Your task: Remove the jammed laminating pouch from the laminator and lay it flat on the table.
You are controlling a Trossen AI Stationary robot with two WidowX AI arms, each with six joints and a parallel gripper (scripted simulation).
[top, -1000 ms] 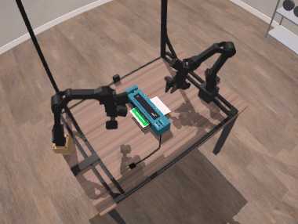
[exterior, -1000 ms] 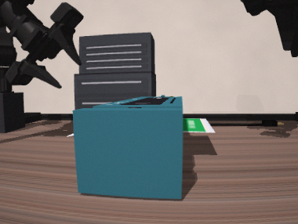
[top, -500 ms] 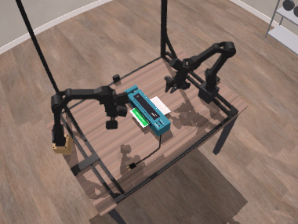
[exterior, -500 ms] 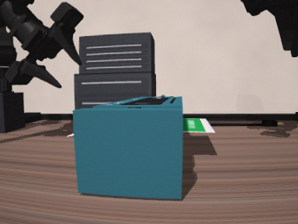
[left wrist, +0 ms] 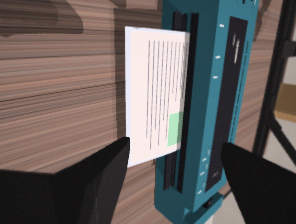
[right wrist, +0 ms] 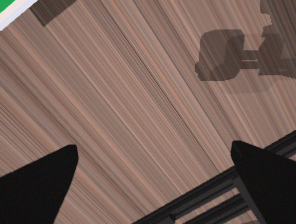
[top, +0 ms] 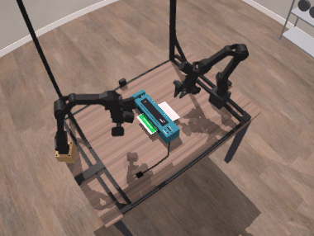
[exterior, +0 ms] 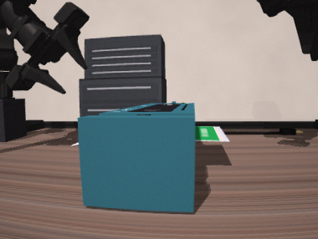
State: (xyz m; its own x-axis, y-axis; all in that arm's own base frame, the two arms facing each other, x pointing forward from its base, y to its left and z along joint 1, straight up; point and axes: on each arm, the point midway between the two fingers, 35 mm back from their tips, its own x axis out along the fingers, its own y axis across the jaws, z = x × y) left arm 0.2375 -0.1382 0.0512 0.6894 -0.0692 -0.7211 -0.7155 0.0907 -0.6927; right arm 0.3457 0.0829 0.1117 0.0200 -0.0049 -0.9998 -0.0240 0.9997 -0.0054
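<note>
The teal laminator (top: pixel 173 134) (exterior: pixel 138 163) (left wrist: pixel 204 75) stands upright on the table. The pouch (top: pixel 169 110) (exterior: pixel 209 133) (left wrist: pixel 155 90) (right wrist: pixel 7 6) sticks out of both long sides, raised above the table: a white printed part on the left arm's side, a green part on the other. No key label is legible. My left gripper (top: pixel 175 89) (exterior: pixel 75 80) (left wrist: pixel 175 146) is open and empty, above and off the white part's side. My right gripper (right wrist: pixel 154 149) is open with only table between its fingertips; its fingers are unclear in the top view.
The power cord (top: pixel 168 150) runs from the laminator's keyed end to a plug (top: pixel 139 175) (exterior: pixel 288 131) near the table's edge. Black rails (top: pixel 161 186) line the table (top: pixel 124 148). A small black block (top: pixel 122 82) stands at the back edge.
</note>
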